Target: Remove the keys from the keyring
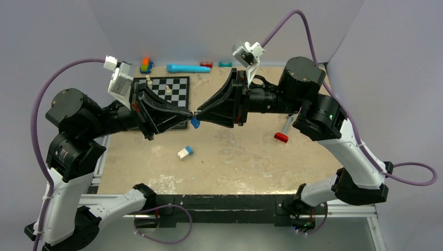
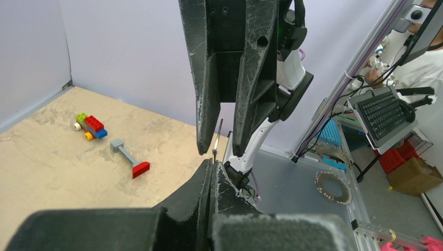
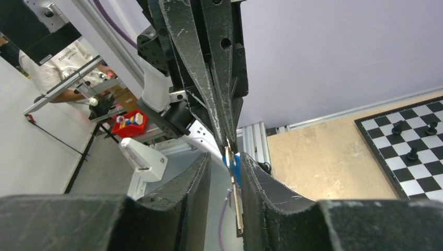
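Observation:
My left gripper [image 1: 189, 113] and right gripper [image 1: 198, 115] meet tip to tip above the middle of the table. The blue-headed key [image 1: 195, 123] hangs just below the tips. In the left wrist view my left gripper [image 2: 213, 166] is shut on a thin metal sliver of the keyring [image 2: 216, 142], which sticks up between the right fingers. In the right wrist view my right gripper [image 3: 225, 159] is open around a pale metal strip [image 3: 236, 196] seen edge-on, close to its right finger, with the blue key head [image 3: 235, 168] beside it. I cannot tell ring from silver key there.
A chessboard [image 1: 167, 91] with a few pieces lies behind the left gripper. A white-and-blue block [image 1: 185, 152] lies near the table's front. A grey-and-red piece [image 1: 283, 133] lies under the right arm. A blue bar [image 1: 188, 68] and a small brick car [image 1: 146, 65] sit along the back wall.

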{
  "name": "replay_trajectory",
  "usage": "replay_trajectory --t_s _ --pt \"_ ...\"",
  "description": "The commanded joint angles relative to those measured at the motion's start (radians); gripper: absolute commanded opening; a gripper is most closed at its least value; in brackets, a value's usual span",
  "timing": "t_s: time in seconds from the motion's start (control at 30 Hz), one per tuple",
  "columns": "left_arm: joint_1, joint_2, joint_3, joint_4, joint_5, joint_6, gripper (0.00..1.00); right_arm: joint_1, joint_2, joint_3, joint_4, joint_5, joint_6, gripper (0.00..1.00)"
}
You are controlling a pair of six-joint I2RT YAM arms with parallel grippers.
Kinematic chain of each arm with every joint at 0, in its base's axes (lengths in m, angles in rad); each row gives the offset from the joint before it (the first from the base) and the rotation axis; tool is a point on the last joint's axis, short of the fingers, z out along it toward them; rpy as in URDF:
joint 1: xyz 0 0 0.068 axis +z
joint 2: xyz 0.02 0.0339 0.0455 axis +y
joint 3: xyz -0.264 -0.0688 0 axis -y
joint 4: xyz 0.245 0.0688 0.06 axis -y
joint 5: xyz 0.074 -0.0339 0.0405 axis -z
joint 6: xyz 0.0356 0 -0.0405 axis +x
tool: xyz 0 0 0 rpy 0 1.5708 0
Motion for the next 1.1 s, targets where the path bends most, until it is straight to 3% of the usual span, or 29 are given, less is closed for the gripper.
replay_trajectory --t_s 0.0,0.13,0.3,0.37,0.5,0.63,0.8,1.07 --pt "0.002 -0.006 0.0 0.042 -0.019 -0.016 0.0 0.001 -0.039 -0.007 0.031 0.006 -0.004 0.29" --pt "0.002 -0.004 0.001 0.051 -0.019 -0.023 0.0 0.002 -0.039 -0.007 0.036 0.004 -0.001 0.18" --pt "0.003 -0.004 0.001 0.057 -0.017 -0.03 0.0 0.002 -0.032 -0.007 0.041 -0.003 0.002 0.17" --pt "0.003 -0.004 0.002 0.059 -0.016 -0.031 0.0 0.002 -0.029 -0.005 0.04 -0.007 0.003 0.21" --pt "0.002 -0.003 -0.002 0.063 -0.012 -0.033 0.0 0.002 -0.023 0.004 0.033 0.004 0.001 0.43" --pt "0.002 -0.004 -0.004 0.071 -0.007 -0.037 0.0 0.002 -0.014 0.02 0.027 0.006 0.0 0.47" --pt "0.002 -0.004 -0.007 0.078 -0.003 -0.042 0.0 0.002 0.008 0.048 0.021 -0.003 0.0 0.42" --pt "0.002 -0.004 -0.004 0.077 -0.006 -0.041 0.0 0.001 0.013 0.042 0.022 -0.007 -0.002 0.17"
